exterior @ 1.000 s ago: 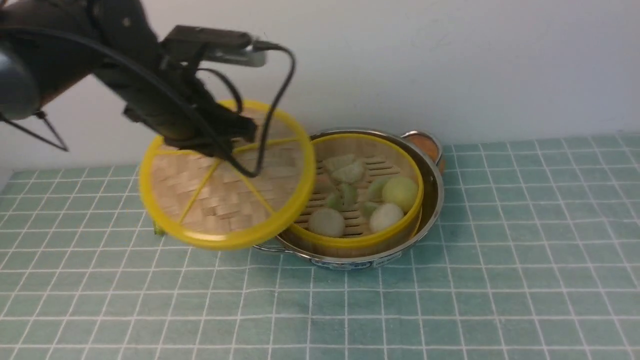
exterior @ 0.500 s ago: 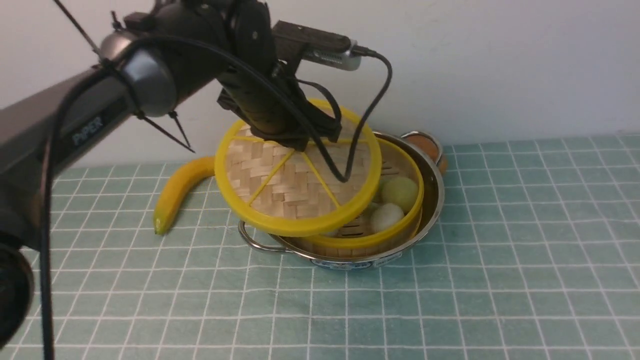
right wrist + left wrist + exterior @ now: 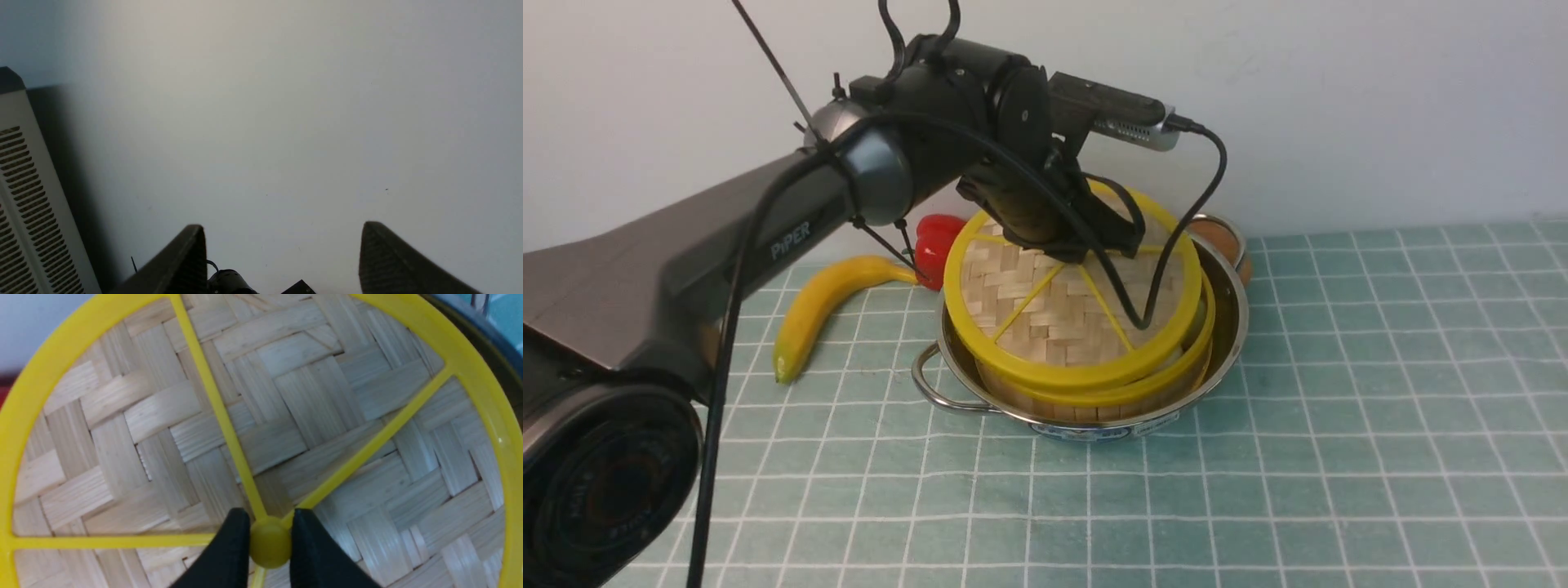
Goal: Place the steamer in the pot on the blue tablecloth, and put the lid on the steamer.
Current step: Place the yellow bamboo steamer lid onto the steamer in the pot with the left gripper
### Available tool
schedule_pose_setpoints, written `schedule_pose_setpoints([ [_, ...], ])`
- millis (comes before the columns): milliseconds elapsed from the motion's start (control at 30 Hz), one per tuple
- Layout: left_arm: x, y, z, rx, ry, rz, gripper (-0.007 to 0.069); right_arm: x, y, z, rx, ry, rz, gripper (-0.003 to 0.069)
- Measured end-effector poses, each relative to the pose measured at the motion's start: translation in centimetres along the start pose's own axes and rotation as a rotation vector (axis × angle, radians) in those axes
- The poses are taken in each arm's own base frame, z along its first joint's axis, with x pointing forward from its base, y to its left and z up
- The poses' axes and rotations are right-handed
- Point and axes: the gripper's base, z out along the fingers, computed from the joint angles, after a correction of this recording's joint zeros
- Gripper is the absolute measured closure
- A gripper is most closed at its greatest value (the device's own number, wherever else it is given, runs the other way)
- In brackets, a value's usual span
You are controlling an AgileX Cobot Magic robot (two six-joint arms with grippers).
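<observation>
We see a plain, pale wall (image 3: 1339,106) behind the tabletop and, in the right wrist view, a light-coloured slatted panel (image 3: 36,196) with a dark shadow beside it.

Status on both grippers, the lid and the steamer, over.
Left gripper closed on lid knob; right gripper open, empty. Lid over steamer, not seated square. Steamer inside pot. Nothing seen blocking.

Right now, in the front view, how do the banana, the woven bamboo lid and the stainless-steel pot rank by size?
1. Stainless-steel pot
2. Woven bamboo lid
3. Banana
</observation>
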Motion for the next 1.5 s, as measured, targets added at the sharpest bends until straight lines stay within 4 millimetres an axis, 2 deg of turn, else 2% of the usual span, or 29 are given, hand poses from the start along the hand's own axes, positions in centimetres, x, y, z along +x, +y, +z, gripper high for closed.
schedule_pose_setpoints([
  [233, -0.1, -0.3, 0.2, 0.033, -0.009, -0.02, 0.0508, 0.0, 0.0, 0.0, 0.0, 0.0, 0.003, 0.0171],
  [500, 0.3, -0.5, 2.3, 0.04, 0.005, -0.018, 0.0508, 0.0, 0.0, 0.0, -0.002, 0.0, 0.005, 0.0171],
  [1500, 0.3, -0.5, 2.5, 0.04, 0.001, -0.009, 0.0508, 0.0, 0.2, 0.0, -0.024, 0.005, 0.016, 0.0171],
])
